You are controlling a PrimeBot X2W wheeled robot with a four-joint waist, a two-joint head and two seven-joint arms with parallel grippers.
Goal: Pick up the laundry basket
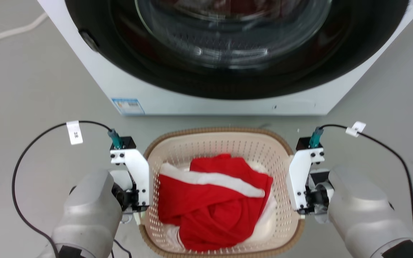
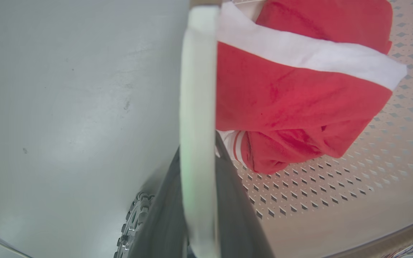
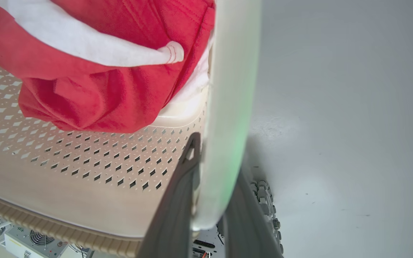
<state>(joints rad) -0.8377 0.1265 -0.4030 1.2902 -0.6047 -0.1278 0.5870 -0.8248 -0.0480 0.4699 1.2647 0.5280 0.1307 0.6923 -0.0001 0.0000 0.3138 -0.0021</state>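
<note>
Head view is showing the cream perforated plastic laundry basket (image 1: 221, 145) with left gripper (image 2: 197, 165) and right gripper (image 3: 217, 157) each clamping a white side handle (image 2: 197, 89); grasp seems done, lifting is remaining.

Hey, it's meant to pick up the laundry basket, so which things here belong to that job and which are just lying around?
Part of the job:
laundry basket
left gripper and right gripper, each closed on a white side handle

Just there:
red and white clothes inside the basket
washing machine behind it
pale cord on the floor
</note>
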